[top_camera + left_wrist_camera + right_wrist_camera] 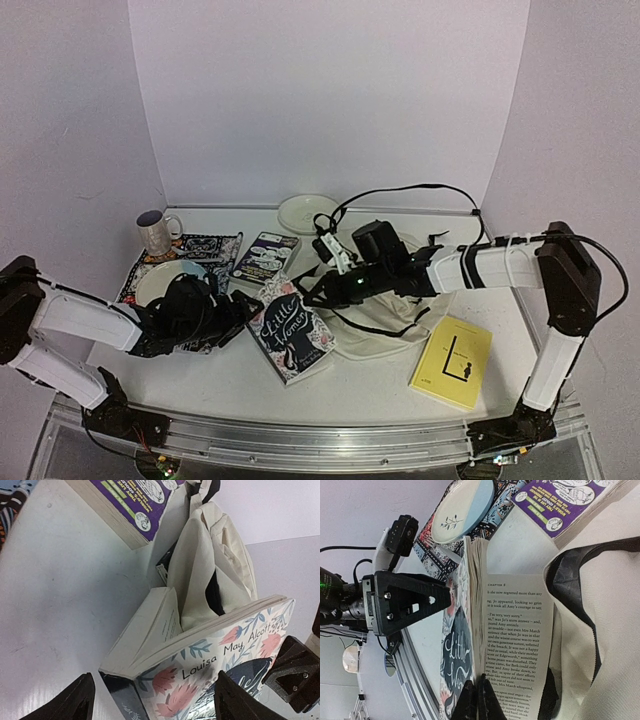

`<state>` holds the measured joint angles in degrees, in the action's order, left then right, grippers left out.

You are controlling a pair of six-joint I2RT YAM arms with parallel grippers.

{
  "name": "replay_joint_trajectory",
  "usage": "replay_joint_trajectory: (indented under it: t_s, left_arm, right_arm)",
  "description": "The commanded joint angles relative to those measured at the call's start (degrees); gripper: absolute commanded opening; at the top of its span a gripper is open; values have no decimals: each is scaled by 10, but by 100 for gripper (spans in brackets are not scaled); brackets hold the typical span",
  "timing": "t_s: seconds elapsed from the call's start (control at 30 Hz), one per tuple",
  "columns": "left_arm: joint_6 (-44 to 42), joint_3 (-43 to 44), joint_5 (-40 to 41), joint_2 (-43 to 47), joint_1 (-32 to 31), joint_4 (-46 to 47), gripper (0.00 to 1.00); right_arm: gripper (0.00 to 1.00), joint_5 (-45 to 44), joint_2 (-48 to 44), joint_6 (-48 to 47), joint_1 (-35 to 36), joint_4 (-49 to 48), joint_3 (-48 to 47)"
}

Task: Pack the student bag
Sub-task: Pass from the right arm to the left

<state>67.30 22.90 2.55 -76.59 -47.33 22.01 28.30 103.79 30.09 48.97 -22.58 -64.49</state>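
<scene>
The Little Women book (291, 337) lies on the table, half open, against the cream student bag (392, 318). My left gripper (243, 312) stands open astride the book's spine corner (165, 680), one finger (80, 700) on the table side and the other over the cover. My right gripper (479, 700) reaches in from the bag side and is shut on the book's far edge, where the pages (517, 630) fan apart. The student bag (610, 645) lies slumped just to the right of the book, its black-lined mouth (215, 592) facing it.
A purple book (266, 256) lies behind the left gripper. A patterned placemat (200, 248) carries a pale plate (165, 280), with a mug (157, 232) at its far corner. A white plate (307, 212) sits at the back wall. A yellow book (452, 361) lies front right.
</scene>
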Motion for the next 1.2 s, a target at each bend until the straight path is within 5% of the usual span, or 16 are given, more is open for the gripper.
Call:
replay_joint_trajectory:
  t_s: [0.0, 0.23, 0.6, 0.73, 0.93, 1.17]
  left_arm:
    - [-7, -5, -49, -45, 0, 151, 82]
    - [7, -12, -84, -63, 0, 232, 58]
    - [-10, -57, -68, 85, 0, 234, 14]
    - [-30, -54, -73, 115, 0, 212, 0]
    - [-134, 11, -89, 152, 6, 91, 0]
    - [-220, 105, -210, 124, 39, 23, 0]
  right_arm:
    - [0, 0, -30, 3, -11, -39, 4]
    - [0, -7, -22, 5, -15, -44, 12]
    - [8, -1, 10, -11, -15, -41, -1]
    - [27, 3, -3, -33, -15, -24, -16]
    - [57, 2, -44, -97, -22, 27, -29]
    - [79, 53, -95, -169, -60, 75, -36]
